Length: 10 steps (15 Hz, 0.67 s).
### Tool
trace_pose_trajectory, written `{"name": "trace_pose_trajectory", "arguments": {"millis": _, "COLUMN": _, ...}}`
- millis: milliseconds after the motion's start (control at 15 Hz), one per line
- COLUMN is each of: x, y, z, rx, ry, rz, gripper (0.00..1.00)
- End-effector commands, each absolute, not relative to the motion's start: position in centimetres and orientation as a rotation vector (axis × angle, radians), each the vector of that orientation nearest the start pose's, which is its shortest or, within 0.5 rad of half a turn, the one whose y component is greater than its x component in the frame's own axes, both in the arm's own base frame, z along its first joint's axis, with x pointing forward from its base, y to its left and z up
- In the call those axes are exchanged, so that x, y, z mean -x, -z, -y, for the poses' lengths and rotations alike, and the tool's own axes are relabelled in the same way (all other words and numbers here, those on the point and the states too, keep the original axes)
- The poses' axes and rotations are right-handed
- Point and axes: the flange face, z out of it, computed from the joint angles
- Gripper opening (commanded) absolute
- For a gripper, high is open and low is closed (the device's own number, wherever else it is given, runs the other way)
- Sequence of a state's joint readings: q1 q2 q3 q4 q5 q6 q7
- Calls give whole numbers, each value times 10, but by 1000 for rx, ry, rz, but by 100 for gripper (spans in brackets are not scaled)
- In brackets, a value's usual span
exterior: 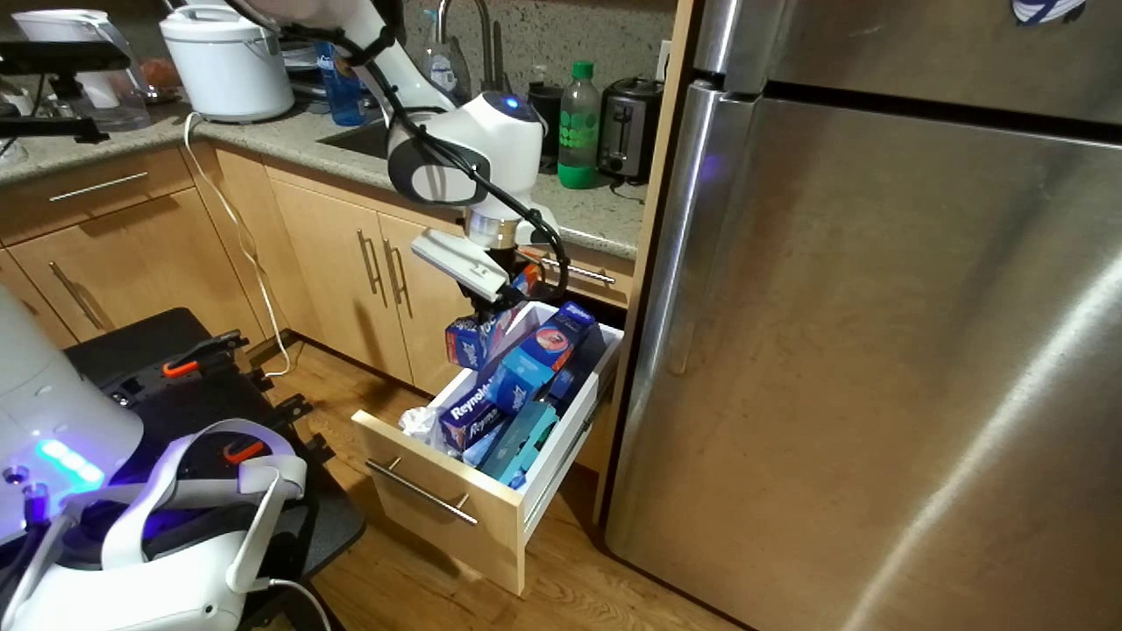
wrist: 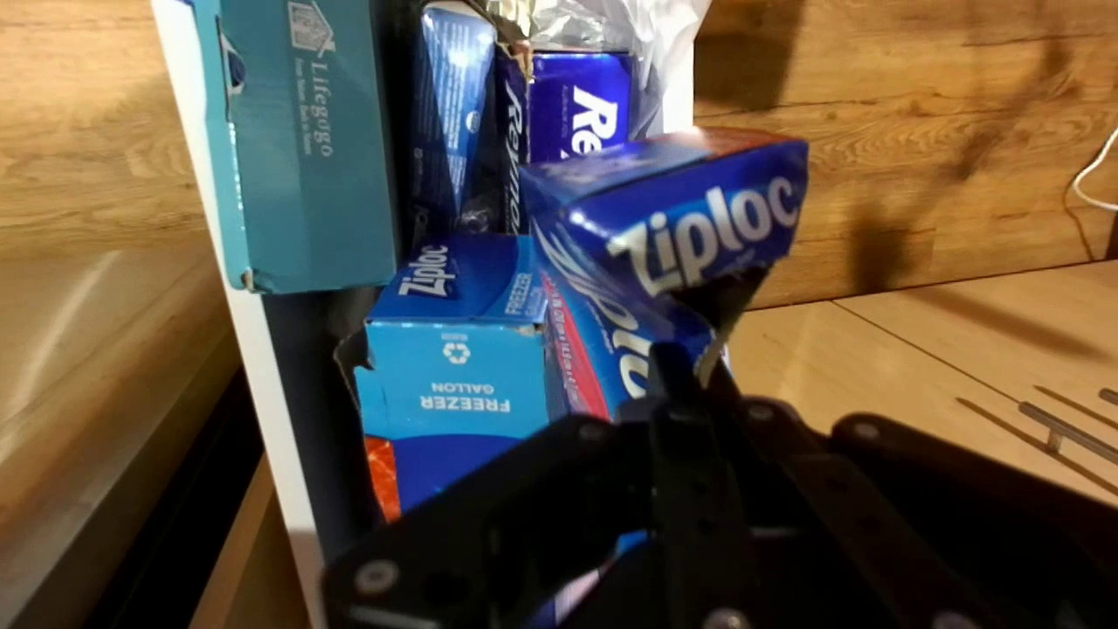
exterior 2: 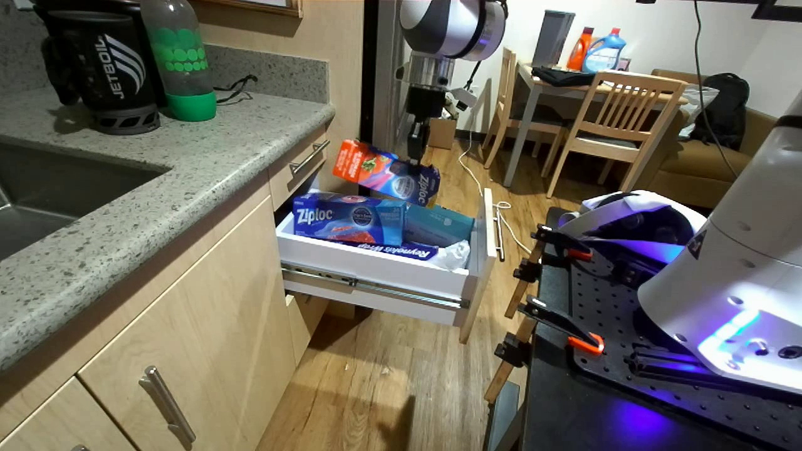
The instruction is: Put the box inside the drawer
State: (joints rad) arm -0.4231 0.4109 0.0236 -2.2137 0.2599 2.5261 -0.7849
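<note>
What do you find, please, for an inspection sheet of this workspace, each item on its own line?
Surface: speckled counter, carrying a green-capped bottle and toaster.
Job's things: drawer, pulled open; orange-ended Ziploc box, tilted near the drawer's rim, contact unclear.
Clutter: another Ziploc box, Reynolds box and teal box in the drawer; crumpled plastic at its front.
Pincer: clamped on the orange-ended Ziploc box, near one end.
Cables: black cable along the arm; white cord from counter to floor.
Surroundings: steel fridge beside the drawer; white headset on the black stand.

Box (wrist: 668,231) reads Ziploc, blue carton (exterior 2: 401,250) Reynolds Wrap, teal carton (wrist: 306,157) Lifegogo, cup (exterior 2: 103,69) JETBOIL.
</note>
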Motion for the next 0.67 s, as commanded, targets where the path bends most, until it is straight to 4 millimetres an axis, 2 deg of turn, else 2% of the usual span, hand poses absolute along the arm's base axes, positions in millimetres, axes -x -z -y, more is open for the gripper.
{"name": "trace_pose_trajectory", "arguments": {"millis": 0, "x": -500, "y": -171, "z": 215, "rx": 2932, "ry": -54, "rz": 256, "gripper": 4}}
{"name": "trace_pose_trajectory", "arguments": {"millis": 600, "x": -509, "y": -130, "z": 209, "rx": 2908, "ry": -125, "rz": 275, "gripper": 4}}
